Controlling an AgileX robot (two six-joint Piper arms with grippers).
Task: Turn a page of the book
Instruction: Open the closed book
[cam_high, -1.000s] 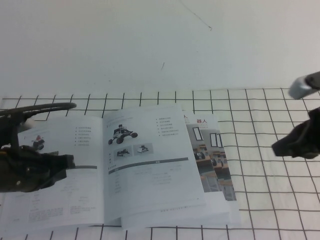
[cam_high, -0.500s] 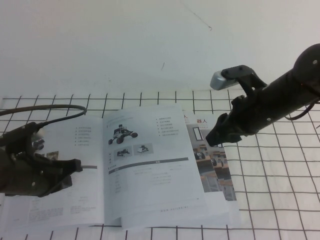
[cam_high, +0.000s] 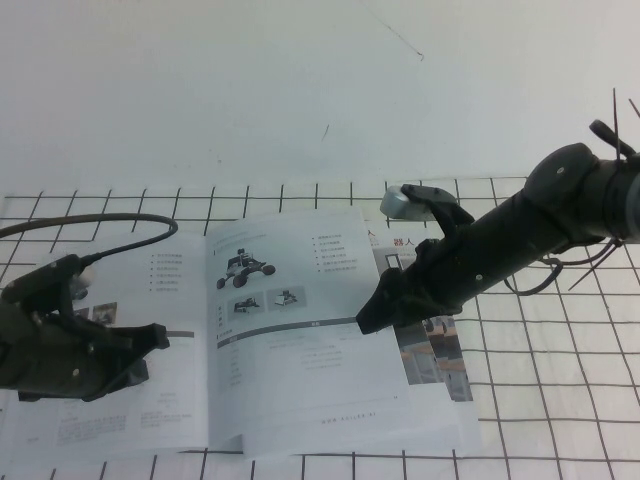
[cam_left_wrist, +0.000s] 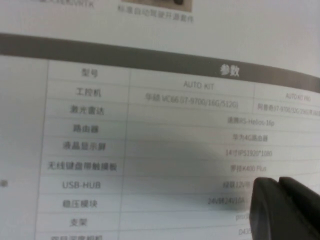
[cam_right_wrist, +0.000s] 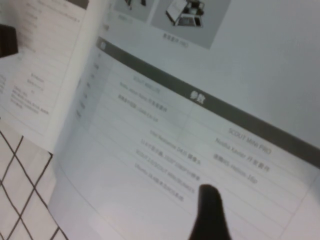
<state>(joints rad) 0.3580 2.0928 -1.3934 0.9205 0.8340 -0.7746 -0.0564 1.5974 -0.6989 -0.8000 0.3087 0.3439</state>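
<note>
On the gridded worktop (cam_high: 540, 400), the book (cam_high: 110, 415) lies open beneath both arms: the left pincer (cam_high: 145, 345), jaws parted, presses its left leaf; the right pincer (cam_high: 372, 318) hovers over the page (cam_high: 300, 350), grip state indiscernible.

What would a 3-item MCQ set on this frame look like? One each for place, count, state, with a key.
1. The right gripper is over:
A. the page's outer edge
B. bare grid mat
C. the left arm

2. Small photos under the rover on the page:
A. none
B. two
C. five

3. The book lies:
A. shut
B. open
C. standing upright

Key: 1 A, its tip sits at the page's right edge; 2 B, a pair shows below the rover; 3 B, both sides are spread, with the left gripper over the left one.
</note>
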